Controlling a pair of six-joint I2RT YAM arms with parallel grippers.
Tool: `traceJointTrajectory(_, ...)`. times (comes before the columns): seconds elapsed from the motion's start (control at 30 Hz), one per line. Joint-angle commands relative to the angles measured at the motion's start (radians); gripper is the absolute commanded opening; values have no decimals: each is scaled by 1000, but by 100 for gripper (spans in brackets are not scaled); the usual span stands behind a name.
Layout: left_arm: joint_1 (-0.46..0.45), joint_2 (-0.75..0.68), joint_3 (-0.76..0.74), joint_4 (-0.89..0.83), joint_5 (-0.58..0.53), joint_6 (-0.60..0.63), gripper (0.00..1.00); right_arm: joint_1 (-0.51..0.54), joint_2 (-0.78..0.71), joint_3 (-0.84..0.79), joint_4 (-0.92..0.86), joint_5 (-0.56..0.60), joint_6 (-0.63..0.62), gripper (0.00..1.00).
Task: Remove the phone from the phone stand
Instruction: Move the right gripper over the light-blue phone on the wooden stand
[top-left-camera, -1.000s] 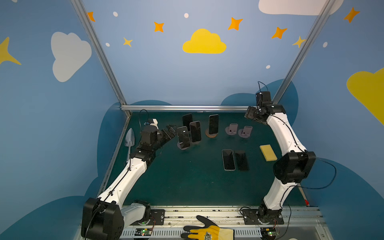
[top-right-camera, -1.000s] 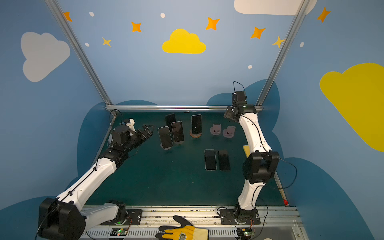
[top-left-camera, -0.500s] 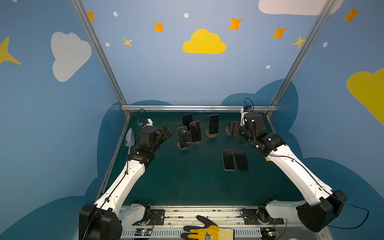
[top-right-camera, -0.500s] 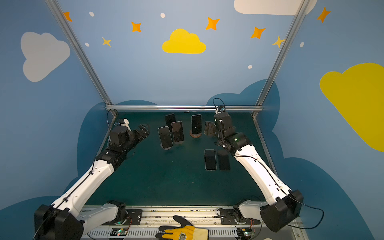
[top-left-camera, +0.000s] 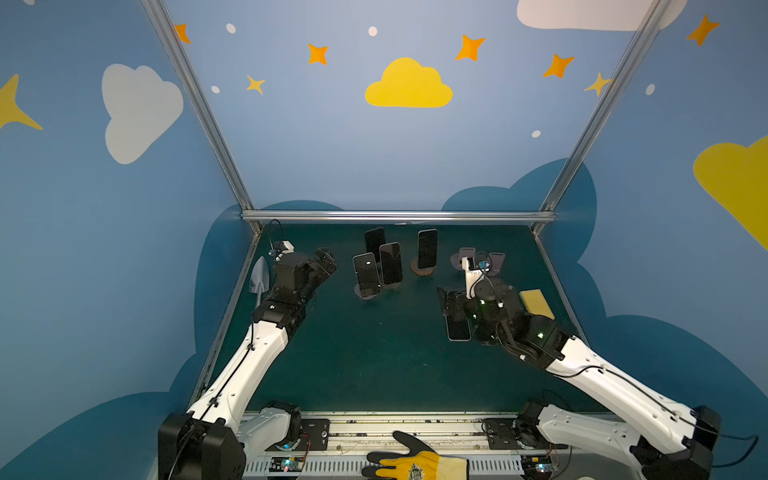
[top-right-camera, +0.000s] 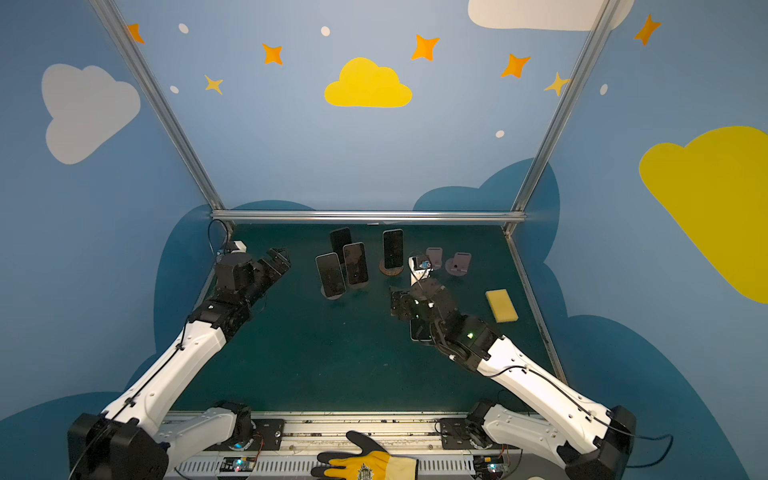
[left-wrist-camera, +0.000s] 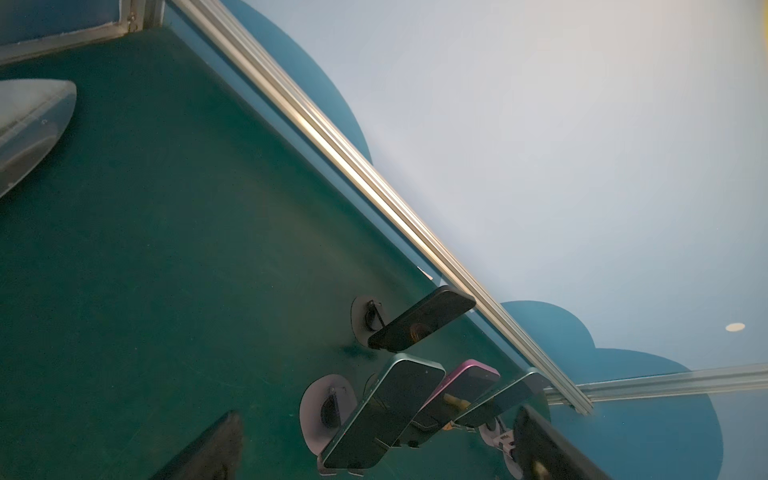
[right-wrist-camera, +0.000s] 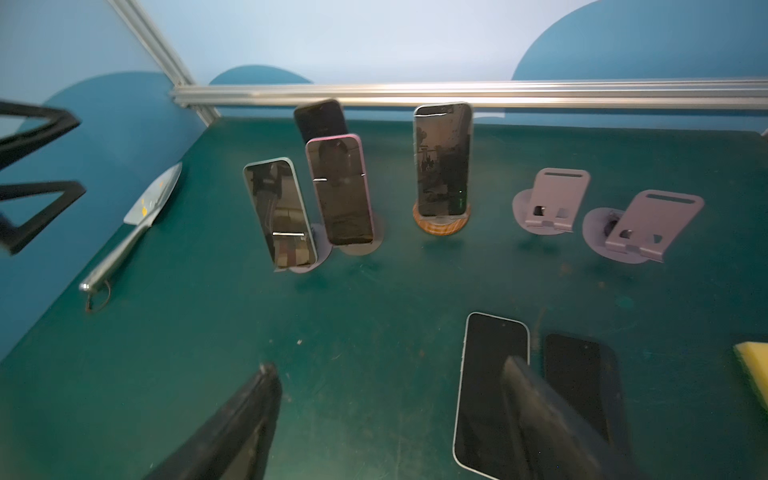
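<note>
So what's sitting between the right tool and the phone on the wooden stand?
Nothing but bare green mat, as the right wrist view shows: the stretch from the right tool to the phone on the wooden stand holds no object.

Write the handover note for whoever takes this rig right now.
Left gripper: open, empty, beside the standing phones.
Right gripper: open, empty, above the two flat phones.
Done: white-edged phone and dark phone lie flat on the mat; two grey stands are empty.
Left: four phones on stands: teal-edged phone, pink phone, black phone behind them, and the phone on the wooden stand.
</note>
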Motion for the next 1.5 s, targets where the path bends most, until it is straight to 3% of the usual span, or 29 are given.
traceJointTrajectory(0.0,6,38,41,-97,-24,-43,100,87,74,21,79,93,-6,86)
traceJointTrajectory(0.23,23,84,80,-171,-47,-65,100,168,340,181,108,110,-14,89)
traceJointTrajectory(0.33,30,88,77,-162,-30,-69,100,178,435,263,74,228,27,89)
traceJointTrajectory(0.53,39,99,91,-176,-21,-58,100,128,490,366,89,273,-90,93)
traceJointTrajectory(0.73,26,128,83,-99,93,-15,100,-68,508,422,39,86,-154,96)
traceJointTrajectory(0.87,-3,191,141,-147,165,19,100,-178,576,485,18,11,-179,96)
traceJointTrajectory(1.23,-13,181,140,-138,154,51,100,-395,835,725,-29,-241,-194,97)
traceJointTrajectory(1.47,-11,192,147,-142,157,65,100,-454,962,849,-30,-296,-242,96)
